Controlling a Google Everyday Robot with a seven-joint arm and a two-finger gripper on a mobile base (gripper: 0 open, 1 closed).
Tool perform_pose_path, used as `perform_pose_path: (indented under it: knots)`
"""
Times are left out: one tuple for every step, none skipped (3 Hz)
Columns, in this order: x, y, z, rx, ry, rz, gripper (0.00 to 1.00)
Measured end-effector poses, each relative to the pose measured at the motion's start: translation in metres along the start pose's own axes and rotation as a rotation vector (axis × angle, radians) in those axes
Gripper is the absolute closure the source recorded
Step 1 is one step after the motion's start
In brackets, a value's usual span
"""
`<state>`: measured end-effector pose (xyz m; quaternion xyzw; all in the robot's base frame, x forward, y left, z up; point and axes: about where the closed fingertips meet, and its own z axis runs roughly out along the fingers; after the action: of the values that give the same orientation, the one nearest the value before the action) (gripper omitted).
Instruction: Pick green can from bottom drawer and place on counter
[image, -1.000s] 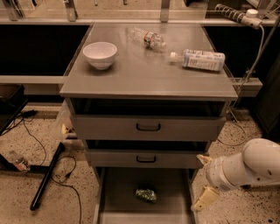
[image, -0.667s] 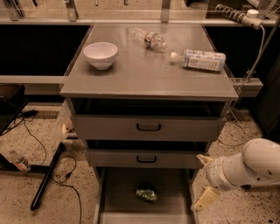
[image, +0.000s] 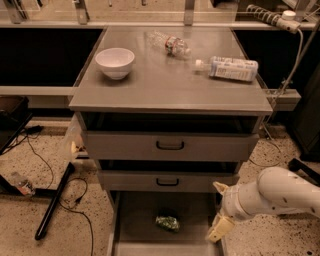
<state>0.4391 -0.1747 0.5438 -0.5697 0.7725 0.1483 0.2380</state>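
Observation:
The green can (image: 167, 223) lies on its side on the floor of the pulled-out bottom drawer (image: 135, 220), near the middle. My gripper (image: 219, 210) is at the drawer's right edge, to the right of the can and apart from it, on the end of the white arm (image: 275, 195) that comes in from the right. Its two cream fingers (image: 220, 229) stand wide apart with nothing between them. The counter (image: 165, 85) is the grey top of the cabinet above.
On the counter stand a white bowl (image: 115, 62) at the left and two clear plastic bottles (image: 170, 44) (image: 230, 68) lying at the back right. Two closed drawer fronts (image: 170, 146) with black handles sit above the open drawer. Cables and a black pole (image: 52, 205) lie on the floor at the left.

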Motion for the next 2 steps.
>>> perform_pose_path:
  knots:
    - [0.012, -0.014, 0.048, 0.016, -0.052, 0.008, 0.00]
    - [0.022, -0.024, 0.084, 0.030, -0.104, -0.012, 0.00]
